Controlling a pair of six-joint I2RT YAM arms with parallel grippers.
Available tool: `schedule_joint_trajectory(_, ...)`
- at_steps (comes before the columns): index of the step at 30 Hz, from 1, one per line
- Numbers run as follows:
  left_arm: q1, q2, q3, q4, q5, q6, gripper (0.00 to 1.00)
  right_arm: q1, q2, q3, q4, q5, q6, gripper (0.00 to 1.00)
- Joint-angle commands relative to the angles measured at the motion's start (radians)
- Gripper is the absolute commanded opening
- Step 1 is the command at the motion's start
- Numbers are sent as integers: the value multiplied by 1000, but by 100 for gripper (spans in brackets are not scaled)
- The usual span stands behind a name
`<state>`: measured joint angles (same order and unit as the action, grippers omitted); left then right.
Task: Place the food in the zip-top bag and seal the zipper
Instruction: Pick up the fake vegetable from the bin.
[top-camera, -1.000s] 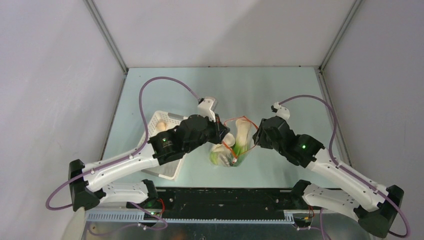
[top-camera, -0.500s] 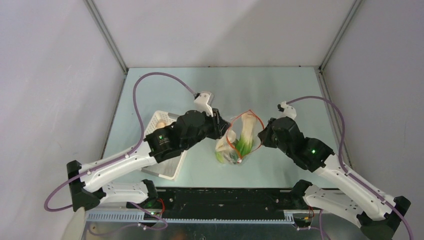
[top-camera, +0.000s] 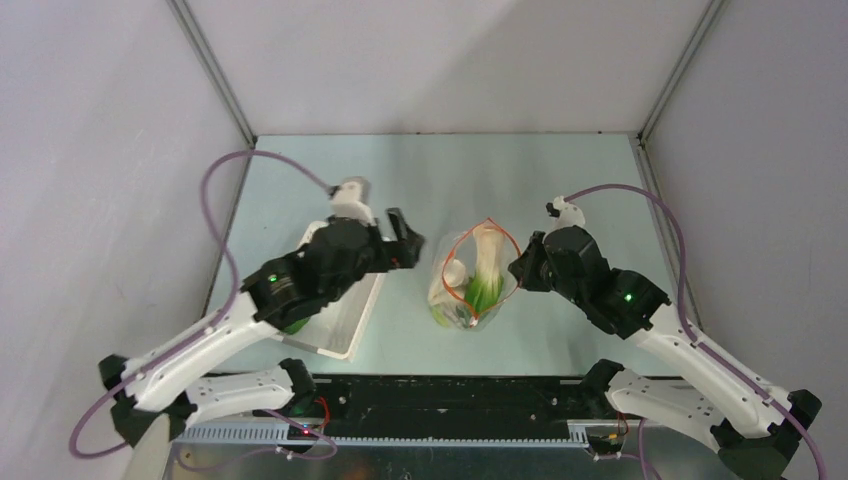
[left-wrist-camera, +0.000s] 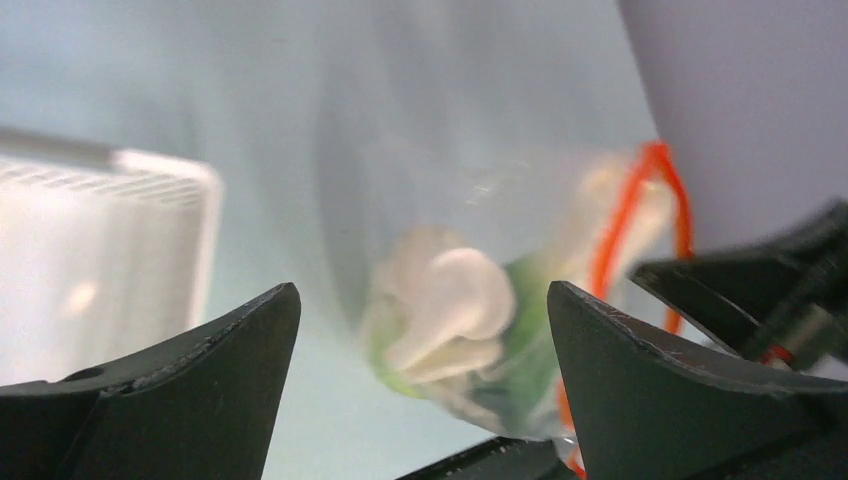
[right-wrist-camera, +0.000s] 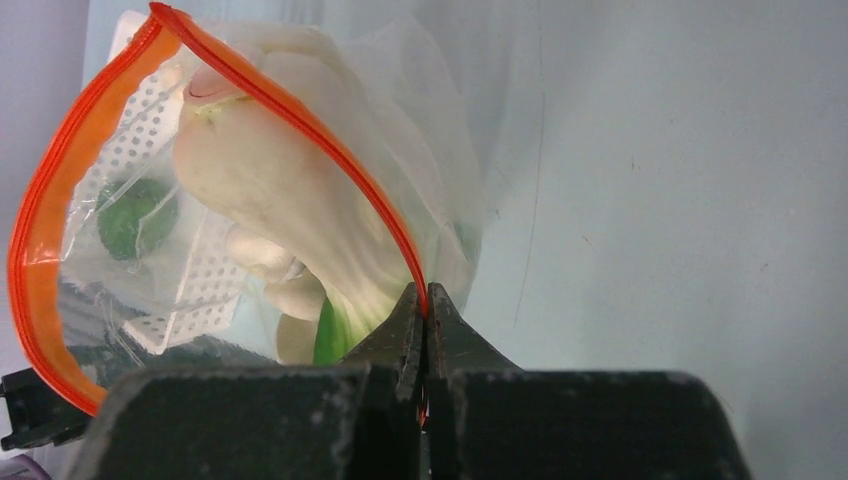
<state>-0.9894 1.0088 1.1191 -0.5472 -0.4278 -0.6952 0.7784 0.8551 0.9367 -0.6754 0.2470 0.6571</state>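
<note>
Mid-loading, seemingly: right fingers (right-wrist-camera: 402, 335) clamped on zipper (right-wrist-camera: 30, 270), holding zip-top bag (top-camera: 470, 275) of food (top-camera: 487, 262) agape on counter (top-camera: 560, 180), left fingers (left-wrist-camera: 200, 370) wide apart, empty, likely needing another piece from basket (top-camera: 345, 325).

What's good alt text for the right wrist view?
The right gripper is shut on the orange zipper of a clear zip-top bag, whose mouth gapes open in a loop. Inside sits bok choy with a white stalk; a white perforated basket shows through the plastic, above a pale green table.
</note>
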Motion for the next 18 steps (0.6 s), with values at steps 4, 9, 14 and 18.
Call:
schedule_joint_trajectory(4,324,-163,-119,-507,-180,-320,100,-10,10,60,55,-28,-35,0)
schedule_joint_trajectory(9,603,-177,-232,-565,-176,-391,100,-22,16,60,54,-36,-46,0)
schedule_joint_trajectory(14,746,-165,-315,-546,-171,-419,100,-33,16,60,41,-41,-50,0)
schedule_joint_trajectory(18,800,-147,-362,-519,-165,-422,100,-39,19,60,29,-32,-51,0)
